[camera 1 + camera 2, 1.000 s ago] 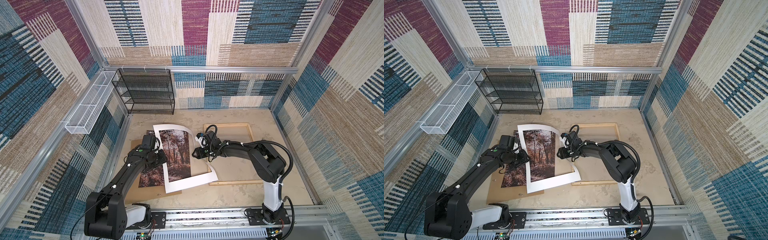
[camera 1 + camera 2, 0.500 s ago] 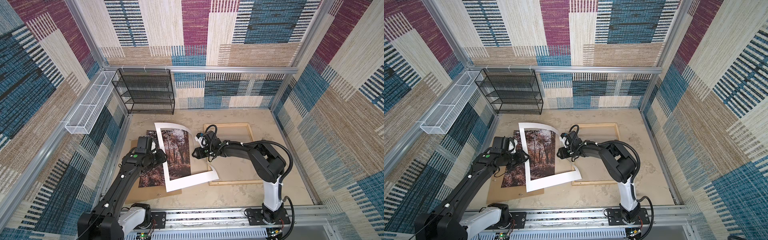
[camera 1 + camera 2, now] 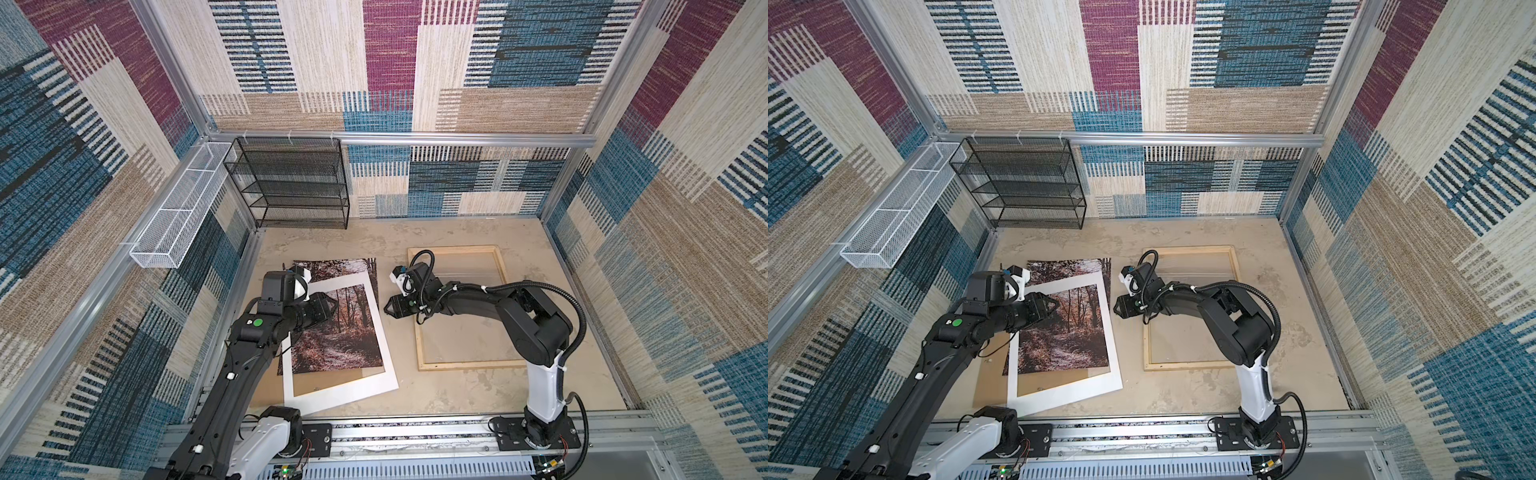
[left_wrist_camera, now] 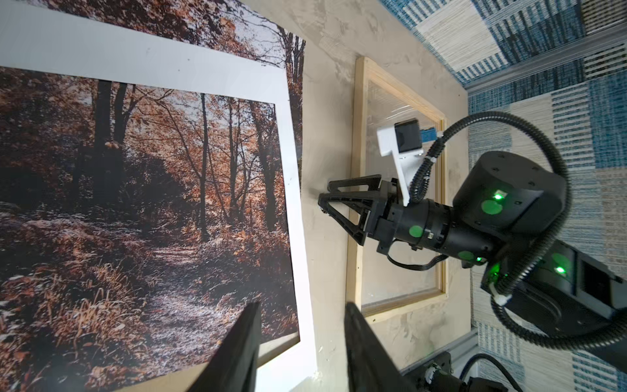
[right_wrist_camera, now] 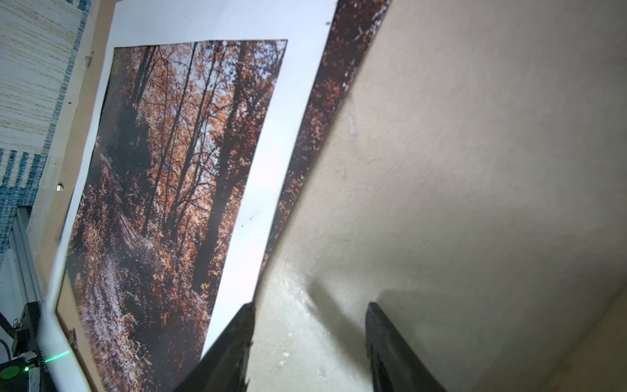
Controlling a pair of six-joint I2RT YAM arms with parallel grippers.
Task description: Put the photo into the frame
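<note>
Surroundings: woven patchwork panels in blue, maroon and tan on every wall; black mesh shelf (image 3: 291, 183) against the back wall; white wire basket (image 3: 178, 212) hung along the left wall.
Surface: mottled beige table (image 3: 457, 232).
Photo: the photo (image 3: 336, 332) lies face up on the left half of the table, on a brown backing board (image 3: 320, 380); its far strip and far right corner stick out past the mat.
Mat: white mat (image 3: 340, 392) lies askew over the photo; the forest path shows through its window; a wedge of board shows along the window's near edge.
Frame: the frame (image 3: 469, 366) lies flat on the right half, parted from the photo by a strip of bare table; only table shows through its pane; the right arm reaches across it.
Left gripper: left gripper (image 3: 333, 306) hovers over the far part of the mat's window; jaws apart, nothing between the fingers (image 4: 244, 339).
Right gripper: right gripper (image 3: 387, 309) sits low over the bare strip between mat and frame; jaws released and empty; one fingertip (image 5: 247, 315) is just beside the mat's right edge; cannot tell if it touches.
</note>
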